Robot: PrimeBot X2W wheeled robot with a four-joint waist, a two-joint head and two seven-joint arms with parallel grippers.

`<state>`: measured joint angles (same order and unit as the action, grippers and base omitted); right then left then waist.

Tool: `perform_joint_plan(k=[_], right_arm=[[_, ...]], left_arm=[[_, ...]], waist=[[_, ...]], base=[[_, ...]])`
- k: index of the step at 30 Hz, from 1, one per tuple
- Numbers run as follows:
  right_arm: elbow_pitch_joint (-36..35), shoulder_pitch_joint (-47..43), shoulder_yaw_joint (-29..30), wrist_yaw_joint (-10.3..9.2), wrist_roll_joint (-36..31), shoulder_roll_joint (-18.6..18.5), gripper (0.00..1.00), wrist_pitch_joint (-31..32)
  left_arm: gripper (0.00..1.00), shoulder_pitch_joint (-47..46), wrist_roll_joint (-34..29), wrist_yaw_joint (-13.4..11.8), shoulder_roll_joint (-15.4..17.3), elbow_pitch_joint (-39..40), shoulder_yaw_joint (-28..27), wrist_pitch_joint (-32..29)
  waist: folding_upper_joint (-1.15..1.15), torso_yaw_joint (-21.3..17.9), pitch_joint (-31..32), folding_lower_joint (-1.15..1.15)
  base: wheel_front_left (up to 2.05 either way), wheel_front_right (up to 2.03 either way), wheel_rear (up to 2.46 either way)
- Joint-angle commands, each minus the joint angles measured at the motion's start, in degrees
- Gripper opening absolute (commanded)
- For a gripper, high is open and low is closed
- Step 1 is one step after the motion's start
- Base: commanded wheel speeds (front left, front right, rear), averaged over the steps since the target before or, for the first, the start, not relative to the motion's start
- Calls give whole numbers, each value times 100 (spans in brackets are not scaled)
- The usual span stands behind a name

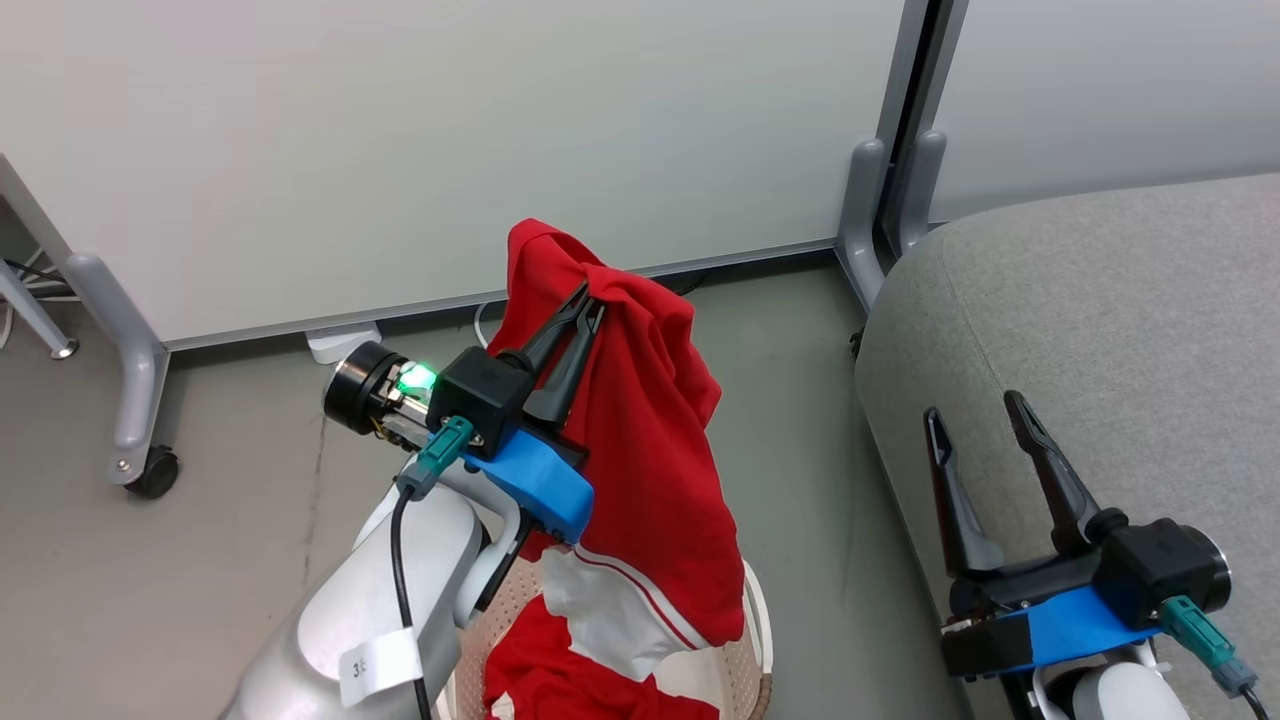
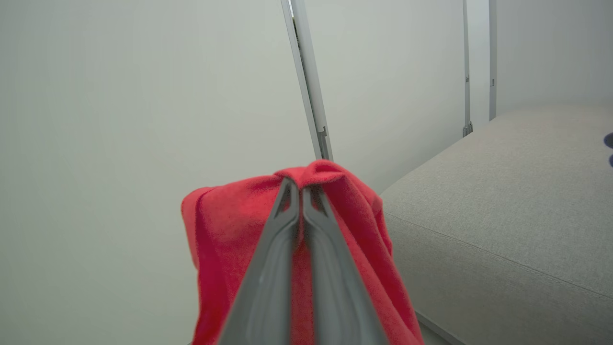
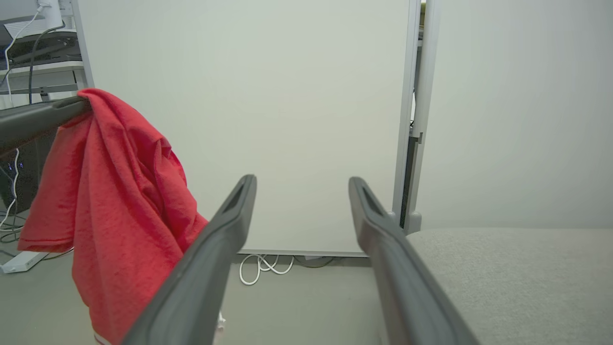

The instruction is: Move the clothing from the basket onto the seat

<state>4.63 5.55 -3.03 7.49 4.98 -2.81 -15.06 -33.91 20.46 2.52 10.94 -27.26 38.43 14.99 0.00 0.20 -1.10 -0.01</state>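
the left gripper (image 1: 592, 298) is pinched tight on a fold at the top of a red garment (image 1: 650, 440), its two fingers pressed together with cloth draped down both sides of the tips. the garment hangs lifted, its long axis running straight down from the pinched fold to its lower end, where a white panel with thin striped trim reaches the basket (image 1: 762, 640) (whether the hem touches the basket i cannot tell). a second red garment (image 1: 560, 680) lies crumpled inside the basket. the basket stands on the floor (image 1: 200, 560) near the grey seat (image 1: 1100, 300), which is on the robot's right. the right gripper (image 1: 971, 405) stands wide open with nothing between its fingers, at the seat's near edge, fingers pointing toward the pale partition wall (image 1: 400, 150).
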Motion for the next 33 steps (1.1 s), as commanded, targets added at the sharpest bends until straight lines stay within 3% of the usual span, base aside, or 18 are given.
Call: perform_joint_plan(k=[1,8,18,27,33], right_arm=[[-12,-72,-17,1,2,-13,100,-18],[-43,84,-280,1,-84,-14,100,-18],[169,889,-1199,1,-217,-17,100,-18],[1143,1775,-1829,1,-339,-23,100,-11],[2038,2251,-1918,1,-419,-17,100,-10]], left_arm=[[0,81,-26,6,-8,37,-30,29],[0,87,-93,37,-57,118,-56,29],[0,-185,-226,114,-194,107,-27,29],[0,-418,-338,203,-436,62,66,29],[0,-561,-384,292,-605,78,202,29]], waist=[[0,7,8,1],[0,59,-13,1],[0,190,-247,1],[0,375,-444,1],[0,606,-583,1]], base=[[0,0,0],[0,0,0],[0,0,0],[0,0,0],[0,0,0]])
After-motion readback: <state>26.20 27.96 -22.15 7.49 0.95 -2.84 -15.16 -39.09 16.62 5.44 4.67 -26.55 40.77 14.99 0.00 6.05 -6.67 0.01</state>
